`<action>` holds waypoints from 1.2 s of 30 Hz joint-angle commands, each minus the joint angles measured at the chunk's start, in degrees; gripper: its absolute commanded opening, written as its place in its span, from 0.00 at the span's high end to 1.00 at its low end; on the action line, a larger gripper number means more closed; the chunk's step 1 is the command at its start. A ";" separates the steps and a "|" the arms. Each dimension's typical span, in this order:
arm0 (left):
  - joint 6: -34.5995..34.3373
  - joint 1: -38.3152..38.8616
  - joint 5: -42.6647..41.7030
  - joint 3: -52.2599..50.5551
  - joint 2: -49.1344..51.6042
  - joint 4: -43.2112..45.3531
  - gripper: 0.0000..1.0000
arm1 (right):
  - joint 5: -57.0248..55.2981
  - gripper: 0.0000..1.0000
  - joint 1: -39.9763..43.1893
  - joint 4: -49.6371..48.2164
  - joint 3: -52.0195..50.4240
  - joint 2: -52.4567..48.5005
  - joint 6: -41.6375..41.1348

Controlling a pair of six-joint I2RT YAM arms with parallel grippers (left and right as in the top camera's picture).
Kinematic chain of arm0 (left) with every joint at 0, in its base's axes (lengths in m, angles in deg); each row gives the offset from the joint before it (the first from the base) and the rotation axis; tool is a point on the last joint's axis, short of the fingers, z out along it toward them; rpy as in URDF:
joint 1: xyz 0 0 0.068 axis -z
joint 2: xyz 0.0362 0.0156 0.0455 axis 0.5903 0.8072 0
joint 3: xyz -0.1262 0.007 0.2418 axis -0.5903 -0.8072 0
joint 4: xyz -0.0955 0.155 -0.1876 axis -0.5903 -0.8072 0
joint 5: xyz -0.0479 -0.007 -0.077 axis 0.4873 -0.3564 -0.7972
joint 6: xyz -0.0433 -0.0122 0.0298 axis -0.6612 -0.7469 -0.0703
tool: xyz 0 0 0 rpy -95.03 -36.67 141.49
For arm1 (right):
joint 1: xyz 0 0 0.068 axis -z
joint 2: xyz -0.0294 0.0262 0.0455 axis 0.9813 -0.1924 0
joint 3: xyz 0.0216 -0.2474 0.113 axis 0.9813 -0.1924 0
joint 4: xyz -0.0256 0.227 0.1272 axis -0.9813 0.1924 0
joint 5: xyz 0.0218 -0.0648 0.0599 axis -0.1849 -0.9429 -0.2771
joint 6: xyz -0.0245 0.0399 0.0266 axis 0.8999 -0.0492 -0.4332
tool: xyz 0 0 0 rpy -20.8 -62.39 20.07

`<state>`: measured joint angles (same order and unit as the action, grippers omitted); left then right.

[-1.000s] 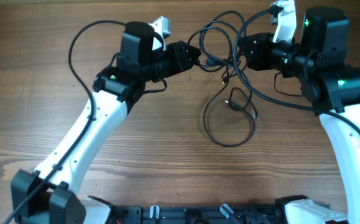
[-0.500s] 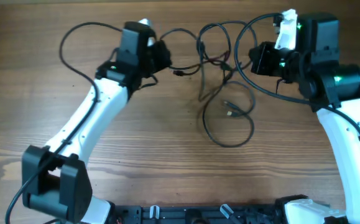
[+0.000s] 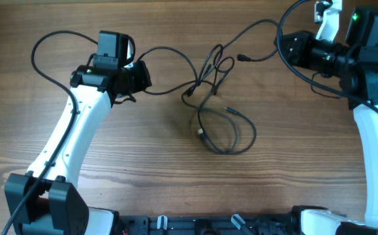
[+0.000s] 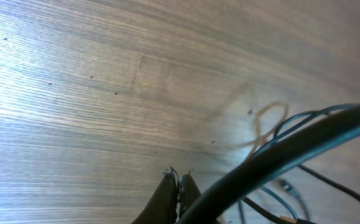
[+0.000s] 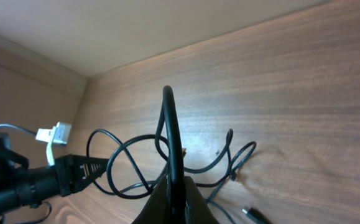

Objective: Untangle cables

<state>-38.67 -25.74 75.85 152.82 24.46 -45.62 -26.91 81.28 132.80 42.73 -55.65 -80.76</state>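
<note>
The cables (image 3: 208, 70) are thin black cords, crossed in a loose knot at the table's middle. Below the knot lies a flat loop (image 3: 231, 140) of cord. One strand runs left to my left gripper (image 3: 143, 77), which is shut on it. Another strand, past a small plug (image 3: 241, 57), rises to my right gripper (image 3: 285, 47). In the right wrist view my right gripper (image 5: 175, 182) is shut on a black cable (image 5: 170, 124) that stands up between its fingers. In the left wrist view my left gripper (image 4: 178, 182) has its fingers pressed together, and a black cord (image 4: 291, 149) crosses close beside them.
The left arm's own thick wire (image 3: 51, 42) loops out at the far left. The right arm's wire (image 3: 306, 78) curls beside the right wrist. A wall (image 5: 105, 37) bounds the far side of the wooden table. The arm bases (image 3: 208, 225) line the near edge.
My left gripper has shut and moved left. My right gripper has moved right and back. The knot has been drawn out into longer strands between them, and the lower loop has shifted slightly.
</note>
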 commanded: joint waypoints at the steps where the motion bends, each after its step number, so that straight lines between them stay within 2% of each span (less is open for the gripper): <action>1: 8.76 -0.24 1.40 0.07 -0.79 -1.68 0.95 | 3.10 0.96 0.50 0.37 1.03 1.29 1.40; 3: 8.74 -0.24 2.56 0.07 -0.81 -2.34 0.85 | 4.87 0.96 0.50 0.37 1.03 1.29 1.88; 4: 8.74 -0.24 2.67 0.09 -0.81 -2.51 0.70 | 5.92 0.96 0.50 0.35 1.03 1.29 2.45; 5: 8.70 -0.24 2.45 0.09 -0.85 -2.54 0.42 | 6.25 0.96 0.48 0.52 1.01 1.27 2.67; 7: 8.72 -0.22 1.46 0.68 -1.09 -3.21 0.28 | 6.25 0.96 0.50 0.79 1.01 1.27 2.67; 10: 8.96 -0.22 -0.83 3.02 -1.75 -5.31 0.28 | 6.27 0.96 0.48 1.22 1.01 1.27 2.67; 12: 11.76 -0.22 -9.01 4.85 -3.34 -4.57 0.30 | 6.27 0.96 0.48 1.90 1.01 1.27 2.64; 15: 11.63 0.07 -20.94 4.98 -3.87 1.42 0.32 | 6.27 0.96 0.48 2.54 1.01 1.27 2.62; 17: 10.03 1.44 -25.09 4.92 -3.23 6.80 0.32 | 6.29 0.96 0.48 3.08 1.01 1.27 2.62; 22: 6.69 9.38 -24.96 4.90 1.18 19.30 0.31 | 6.29 0.96 0.48 4.37 1.01 1.27 3.50; 25: 4.70 14.43 -23.96 4.90 5.97 23.58 0.32 | 6.29 0.96 0.48 4.50 1.01 1.27 3.96; 30: 0.85 17.46 -22.51 4.90 10.97 25.77 0.34 | 6.25 0.96 0.48 4.79 1.01 1.27 5.25; 32: 0.90 17.92 -22.47 4.90 11.39 25.90 0.38 | 6.25 0.96 0.48 5.27 1.01 1.27 5.68; 34: 0.90 17.94 -21.38 4.90 11.39 25.88 0.46 | 6.27 0.96 0.48 5.53 1.01 1.16 5.64; 35: 0.90 17.94 -19.78 4.90 11.39 25.86 0.55 | 6.25 0.96 0.48 5.64 1.01 0.98 5.66; 36: 0.90 17.94 -18.10 4.90 11.39 25.90 0.67 | 6.23 0.96 0.48 5.77 1.01 0.94 5.70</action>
<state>-37.09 -7.89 53.62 157.28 36.17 -20.11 -22.01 81.47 138.46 42.73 -55.65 -76.43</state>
